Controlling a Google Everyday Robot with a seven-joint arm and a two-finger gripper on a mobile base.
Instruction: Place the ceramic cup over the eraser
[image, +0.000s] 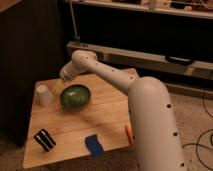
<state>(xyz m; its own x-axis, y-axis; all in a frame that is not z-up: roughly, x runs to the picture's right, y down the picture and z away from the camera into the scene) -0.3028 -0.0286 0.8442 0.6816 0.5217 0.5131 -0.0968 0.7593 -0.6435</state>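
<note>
Where end effector (60, 83) hovers, ceramic cup (44, 95) beside

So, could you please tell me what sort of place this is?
Probably a robotics lab or workshop: a robot arm over a wooden table, cables on the floor, metal framing behind. Its hand hovers between the ceramic cup and green bowl.

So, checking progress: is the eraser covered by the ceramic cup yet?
Uncovered. The eraser lies bare near the front edge; the ceramic cup stands apart behind it. The end effector is beside the cup.
</note>
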